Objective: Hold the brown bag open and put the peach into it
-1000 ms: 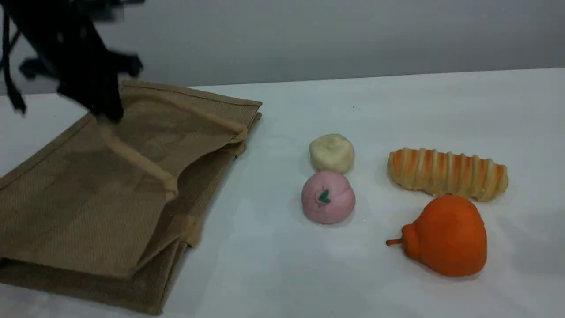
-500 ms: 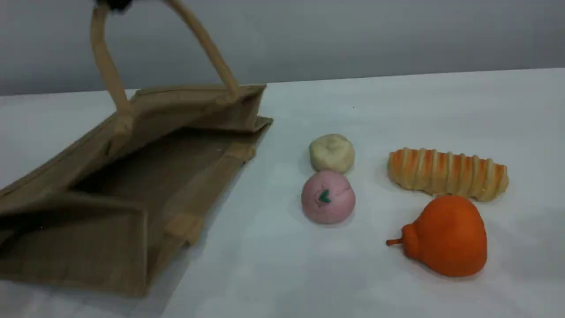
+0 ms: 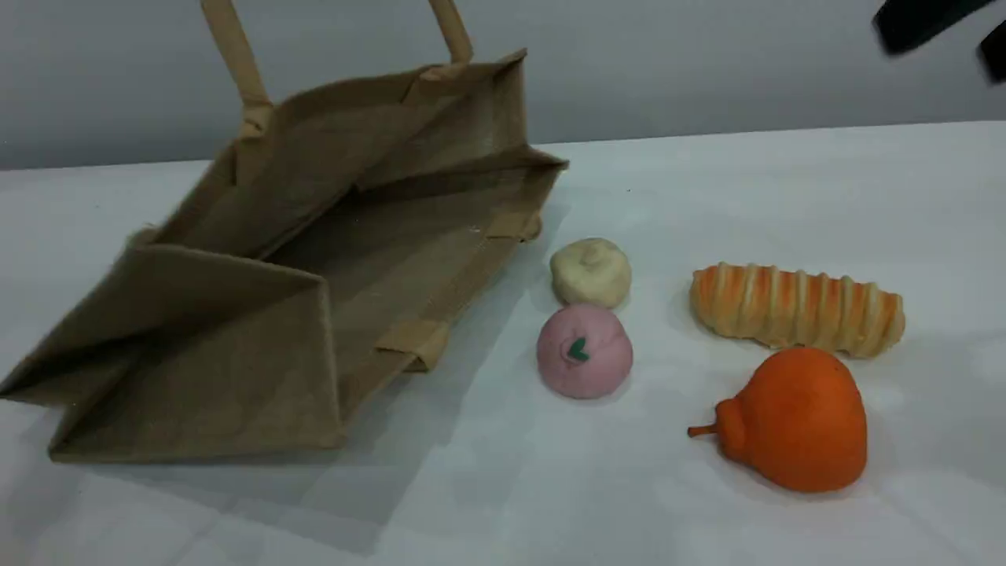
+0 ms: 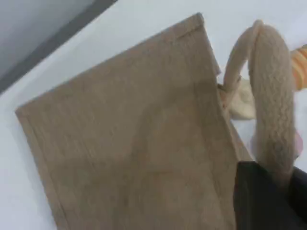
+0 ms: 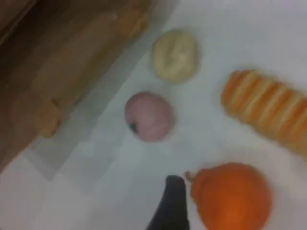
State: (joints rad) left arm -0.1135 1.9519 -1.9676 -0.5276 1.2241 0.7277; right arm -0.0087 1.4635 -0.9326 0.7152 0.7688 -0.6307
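The brown bag (image 3: 236,354) (image 4: 134,143) hangs tilted from one beige handle (image 3: 236,55) (image 4: 273,96), its bottom on the table and its mouth gaping toward the foods. In the left wrist view my left gripper (image 4: 276,191) is shut on that handle; it is above the scene view's top edge. The pink peach (image 3: 584,351) (image 5: 147,116) lies on the table just right of the bag's mouth. My right gripper (image 3: 955,39) hovers high at the far right, open and empty; its fingertip (image 5: 170,206) shows above the table between the peach and the orange fruit.
A cream bun (image 3: 590,272) (image 5: 175,55) lies just beyond the peach. A striped bread roll (image 3: 795,308) (image 5: 268,110) and an orange pear-shaped fruit (image 3: 794,420) (image 5: 232,196) lie to the right. The white table (image 3: 503,495) ends at a grey wall.
The bag's handle has been pulled up out of frame, and the bag has risen, opened wide and shifted right. The right gripper has come into the top right corner.
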